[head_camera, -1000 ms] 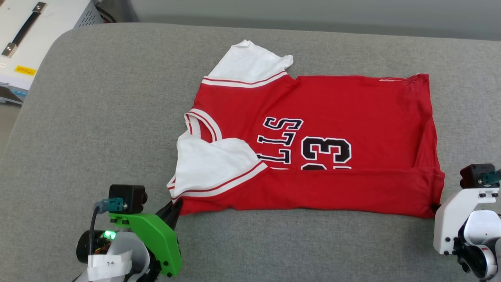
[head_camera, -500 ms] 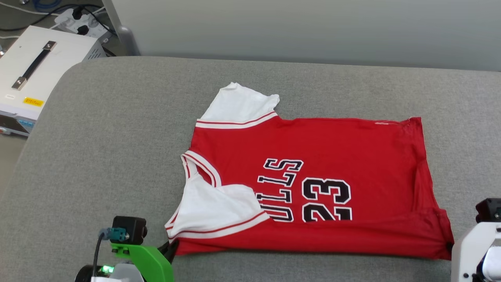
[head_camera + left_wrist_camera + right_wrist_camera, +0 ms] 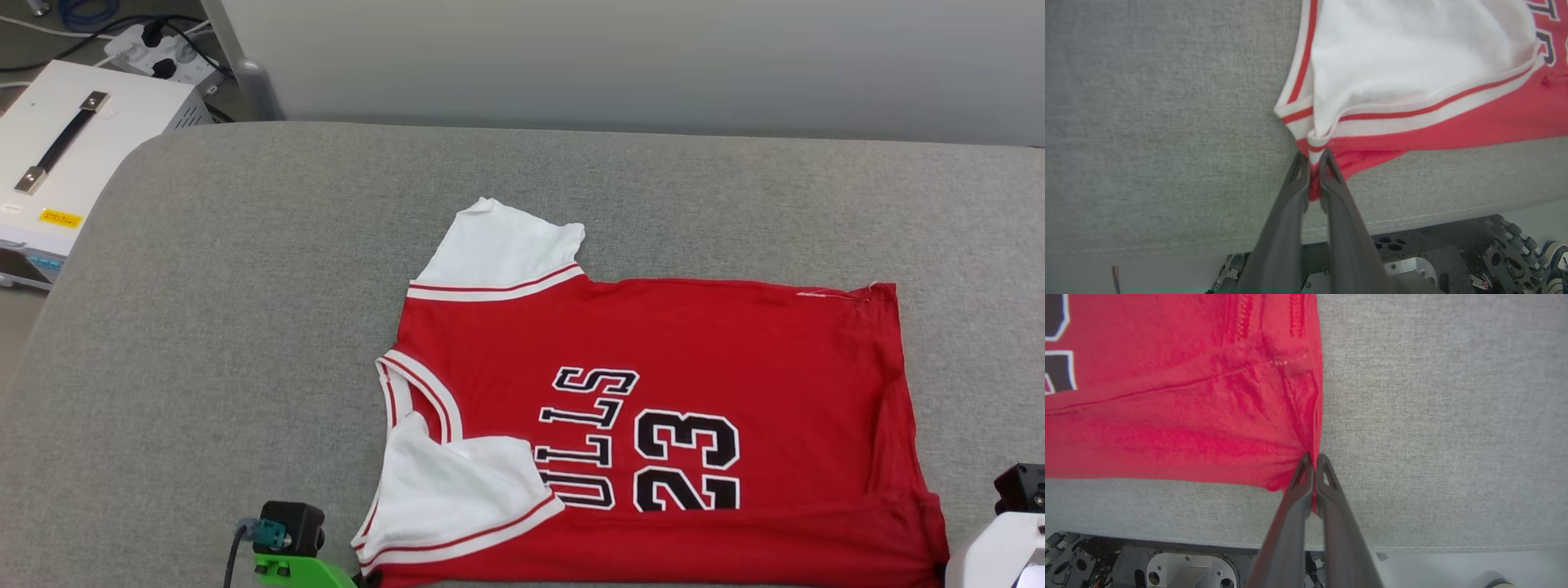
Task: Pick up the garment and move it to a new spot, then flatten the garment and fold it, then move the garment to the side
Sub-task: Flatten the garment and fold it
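Note:
The garment (image 3: 653, 343) lies on the grey padded surface with its neck to the left, its far white sleeve spread out and its near white sleeve folded onto the chest. A near strip of red cloth is folded over and covers the lower part of the lettering. In the left wrist view, my left gripper (image 3: 1312, 163) is shut on the garment (image 3: 1412, 61) at its near shoulder corner. My right gripper (image 3: 1312, 459) is shut on the near hem corner of the garment (image 3: 1167, 416). The left arm's green wrist mount (image 3: 294, 563) and the right arm's white one (image 3: 992, 555) sit at the head view's bottom edge.
The grey padded surface (image 3: 204, 327) stretches wide to the left and beyond the garment. A white equipment box (image 3: 73, 155) with a handle stands off its left edge, with a power strip (image 3: 155, 45) behind it. A pale wall runs along the back. The front edge lies just under both grippers.
The head camera has tilted up, so the garment sits lower in the picture. Both grippers, still shut on the near corners, have drawn the folded near edge back, uncovering more of the lettering.

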You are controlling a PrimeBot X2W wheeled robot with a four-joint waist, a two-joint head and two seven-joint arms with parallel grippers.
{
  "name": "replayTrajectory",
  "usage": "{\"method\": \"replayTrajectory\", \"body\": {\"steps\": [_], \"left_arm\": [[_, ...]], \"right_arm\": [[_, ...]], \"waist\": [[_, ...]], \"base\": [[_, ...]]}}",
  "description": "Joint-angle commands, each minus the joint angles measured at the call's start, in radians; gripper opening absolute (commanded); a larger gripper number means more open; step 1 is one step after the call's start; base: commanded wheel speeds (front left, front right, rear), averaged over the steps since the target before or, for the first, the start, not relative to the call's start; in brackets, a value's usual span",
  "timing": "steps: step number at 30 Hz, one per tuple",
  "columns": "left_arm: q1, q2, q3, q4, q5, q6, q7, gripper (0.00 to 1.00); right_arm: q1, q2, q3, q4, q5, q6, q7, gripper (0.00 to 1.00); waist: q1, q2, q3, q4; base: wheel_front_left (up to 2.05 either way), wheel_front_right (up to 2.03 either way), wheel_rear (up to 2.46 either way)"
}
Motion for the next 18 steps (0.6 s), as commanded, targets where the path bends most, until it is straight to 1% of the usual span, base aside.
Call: {"method": "replayTrajectory", "body": {"steps": [1, 4, 5, 6, 7, 10, 12, 18], "left_arm": [[-0.014, -0.002, -0.007, 0.018, 0.011, -0.008, 0.002, 0.00], [-0.029, -0.012, -0.013, 0.040, 0.015, -0.015, -0.003, 0.00], [-0.035, -0.014, -0.015, 0.047, 0.019, -0.017, -0.007, 0.39], [-0.039, -0.015, -0.016, 0.051, 0.025, -0.017, -0.013, 0.96], [-0.043, -0.018, -0.016, 0.058, 0.030, -0.017, -0.021, 1.00], [-0.054, -0.022, -0.013, 0.068, 0.043, -0.018, -0.050, 1.00], [-0.065, -0.028, -0.003, 0.065, 0.051, -0.022, -0.088, 1.00], [-0.118, -0.039, 0.038, 0.050, 0.099, -0.045, -0.250, 1.00]], "right_arm": [[-0.015, -0.001, 0.003, 0.014, -0.009, -0.001, -0.013, 0.00], [-0.032, 0.001, 0.013, 0.043, -0.007, -0.001, -0.029, 0.00], [-0.037, 0.001, 0.016, 0.052, -0.006, -0.001, -0.032, 0.00], [-0.041, -0.001, 0.020, 0.056, -0.004, -0.001, -0.040, 0.33], [-0.047, -0.002, 0.022, 0.062, -0.002, -0.001, -0.050, 1.00], [-0.058, -0.008, 0.023, 0.069, 0.004, -0.001, -0.074, 1.00], [-0.066, -0.017, 0.028, 0.063, 0.012, -0.001, -0.098, 1.00], [-0.106, -0.074, 0.062, 0.021, 0.032, -0.001, -0.231, 1.00]], "waist": [[0.0000, 0.0000, 0.004, 0.000], [0.0000, 0.0000, 0.007, 0.003], [0.0000, 0.0000, 0.006, 0.004], [0.0000, 0.0000, 0.004, 0.005], [0.0000, 0.0000, 0.001, 0.007], [0.0000, 0.0000, -0.013, 0.009], [0.0000, 0.0000, -0.025, 0.010], [0.0000, 0.0000, -0.069, 0.007]], "base": [[0.00, 0.00, 0.00], [0.00, 0.00, 0.00], [0.00, 0.00, 0.00], [0.00, 0.00, 0.00], [0.00, 0.00, 0.00], [0.00, 0.00, 0.00], [0.00, 0.00, 0.00], [0.00, 0.00, 0.00]]}}
